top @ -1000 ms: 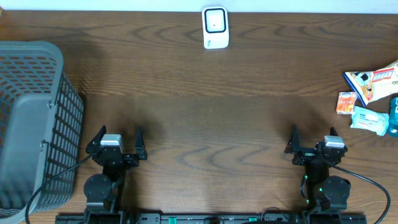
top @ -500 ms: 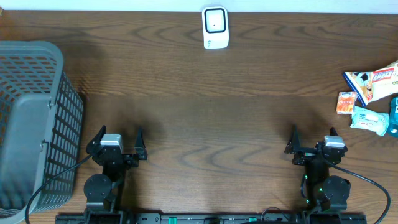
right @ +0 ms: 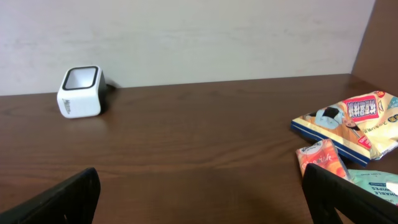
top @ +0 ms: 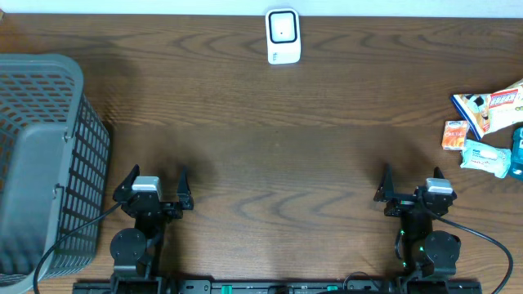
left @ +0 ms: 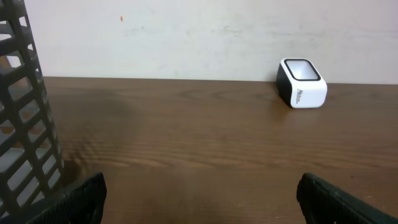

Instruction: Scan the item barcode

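A white barcode scanner [top: 283, 36] with a dark window stands at the back middle of the table; it also shows in the left wrist view as the scanner [left: 301, 91] and in the right wrist view as the scanner [right: 81, 92]. Several packaged items lie at the right edge: a snack bag [top: 493, 106], a small orange pack [top: 454, 133] and a pale wipes pack [top: 485, 158]. My left gripper [top: 155, 181] stands open near the front left, nothing between its fingers. My right gripper [top: 411, 180] stands open near the front right, left of the items.
A grey mesh basket [top: 41, 163] fills the left side, close to my left gripper. A blue item [top: 517, 147] is cut off at the right edge. The snack bag [right: 348, 121] and orange pack [right: 323, 158] lie ahead right of my right gripper.
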Controlling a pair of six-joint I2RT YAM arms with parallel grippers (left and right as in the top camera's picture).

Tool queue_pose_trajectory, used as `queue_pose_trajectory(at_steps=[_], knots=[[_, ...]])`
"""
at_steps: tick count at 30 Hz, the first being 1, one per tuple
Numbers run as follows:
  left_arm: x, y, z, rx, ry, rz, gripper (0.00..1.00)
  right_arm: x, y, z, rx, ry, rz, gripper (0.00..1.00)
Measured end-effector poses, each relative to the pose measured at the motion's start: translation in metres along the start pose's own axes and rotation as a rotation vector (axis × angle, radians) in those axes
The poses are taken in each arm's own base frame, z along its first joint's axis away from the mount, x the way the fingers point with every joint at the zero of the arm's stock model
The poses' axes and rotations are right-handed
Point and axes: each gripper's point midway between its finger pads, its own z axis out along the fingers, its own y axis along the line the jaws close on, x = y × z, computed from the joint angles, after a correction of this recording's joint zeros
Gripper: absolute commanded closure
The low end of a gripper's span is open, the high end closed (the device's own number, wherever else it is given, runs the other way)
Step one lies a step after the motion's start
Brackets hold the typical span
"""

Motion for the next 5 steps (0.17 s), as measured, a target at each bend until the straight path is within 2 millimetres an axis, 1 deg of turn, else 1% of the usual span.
queue_pose_trajectory(at_steps=[5], knots=[[-0.0001, 0.0000, 0.0000, 0.000, 0.000, 0.000, 0.02, 0.0000, 0.0000, 0.0000, 0.000, 0.000, 0.000, 0.01]])
